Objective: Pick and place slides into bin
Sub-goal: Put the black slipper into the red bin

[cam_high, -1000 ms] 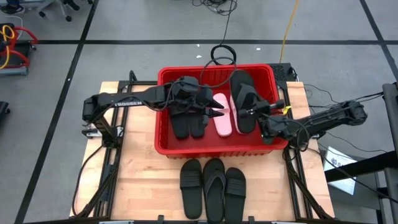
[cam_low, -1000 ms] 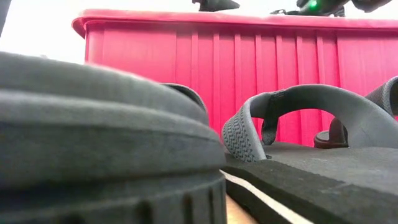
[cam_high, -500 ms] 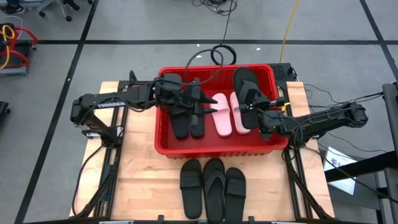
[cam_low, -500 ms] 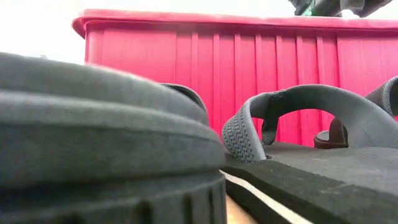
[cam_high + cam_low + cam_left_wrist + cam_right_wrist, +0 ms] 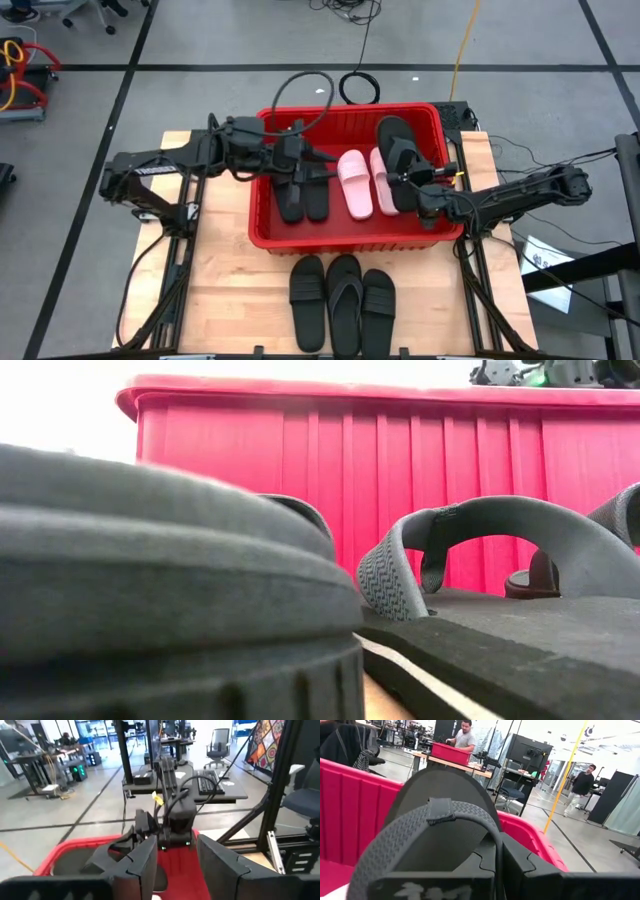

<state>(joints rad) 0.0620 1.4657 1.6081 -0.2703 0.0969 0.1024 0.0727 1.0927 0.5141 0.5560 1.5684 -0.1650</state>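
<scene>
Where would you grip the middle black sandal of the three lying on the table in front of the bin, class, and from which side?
Grip the thong strap of the middle sandal, coming straight down from above. It lies flat, sole down, packed between two wide-strap slides, so its edges leave no room for fingers. The raised strap is likely the only part to close on.

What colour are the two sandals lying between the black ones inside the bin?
Pale pink sandals, clearest in the high view, inside the red bin.

The high camera is looking straight down over the whole counter (image 5: 230,290); the low one is lying at counter height, facing the bin (image 5: 400,460) both share, wrists looking roomward.
</scene>
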